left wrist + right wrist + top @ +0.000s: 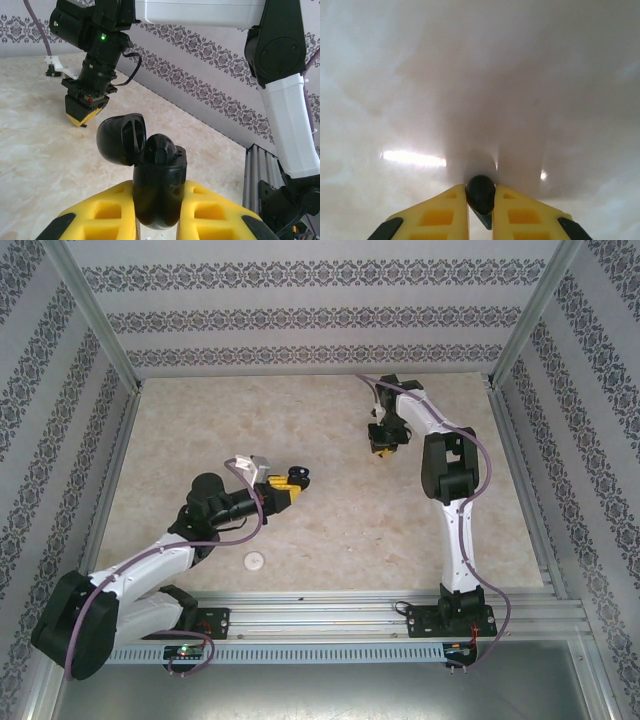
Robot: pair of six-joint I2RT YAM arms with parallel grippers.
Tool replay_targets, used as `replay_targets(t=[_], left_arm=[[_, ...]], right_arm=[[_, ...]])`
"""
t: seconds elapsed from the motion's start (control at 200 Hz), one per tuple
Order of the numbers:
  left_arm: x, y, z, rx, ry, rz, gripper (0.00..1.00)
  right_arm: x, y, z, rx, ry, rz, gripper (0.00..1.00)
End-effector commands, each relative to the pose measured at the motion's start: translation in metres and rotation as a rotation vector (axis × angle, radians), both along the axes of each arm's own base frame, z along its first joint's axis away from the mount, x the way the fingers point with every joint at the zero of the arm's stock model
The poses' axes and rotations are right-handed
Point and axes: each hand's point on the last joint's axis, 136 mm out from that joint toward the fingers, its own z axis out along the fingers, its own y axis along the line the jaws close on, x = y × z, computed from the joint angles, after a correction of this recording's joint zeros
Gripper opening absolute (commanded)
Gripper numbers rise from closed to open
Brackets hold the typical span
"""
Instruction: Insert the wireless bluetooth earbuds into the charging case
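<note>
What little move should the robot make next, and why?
Probably the right gripper should lift and swing toward the left gripper. It pinches a small black earbud low over the table, while the left gripper holds the black charging case upright, its lid flipped open, some way off.

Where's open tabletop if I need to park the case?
Bare tabletop lies along the back wall, left of the right claw, and in the middle between the white puck and the right arm. Also bare: the gap between the left claw, holding the open charging case, and the right claw with its black earbud.
</note>
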Motion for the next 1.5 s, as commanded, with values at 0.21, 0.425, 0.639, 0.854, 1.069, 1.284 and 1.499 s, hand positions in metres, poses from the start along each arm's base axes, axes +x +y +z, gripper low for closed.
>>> replay_targets(t=[0.21,0.425,0.639,0.854,1.069,1.284,1.499], left_arm=[[-0.014,0.004,0.002,-0.01,-0.013,-0.007,0.0],[-0.022,0.007,0.005,-0.016,-0.016,-0.013,0.0],[-0.03,0.01,0.003,-0.014,-0.009,-0.02,0.0],[-0.033,0.012,0.002,-0.009,-0.011,-0.017,0.0],[-0.033,0.014,0.002,-0.011,-0.013,-0.007,0.0],[-0.032,0.015,0.001,-0.013,-0.006,0.003,0.0],[-0.031,0.015,0.0,-0.013,-0.003,0.004,0.0]], right_arm=[[-0.076,0.044,0.015,0.088,0.079,-0.045,0.15],[-0.138,0.077,0.001,0.131,0.141,-0.06,0.16],[-0.184,0.097,-0.021,0.1,0.21,-0.03,0.18],[-0.182,0.103,-0.013,0.1,0.195,-0.038,0.29],[-0.172,0.102,0.013,0.122,0.158,-0.031,0.38],[-0.162,0.1,0.032,0.139,0.122,-0.002,0.39],[-0.151,0.094,0.027,0.103,0.12,0.025,0.39]])
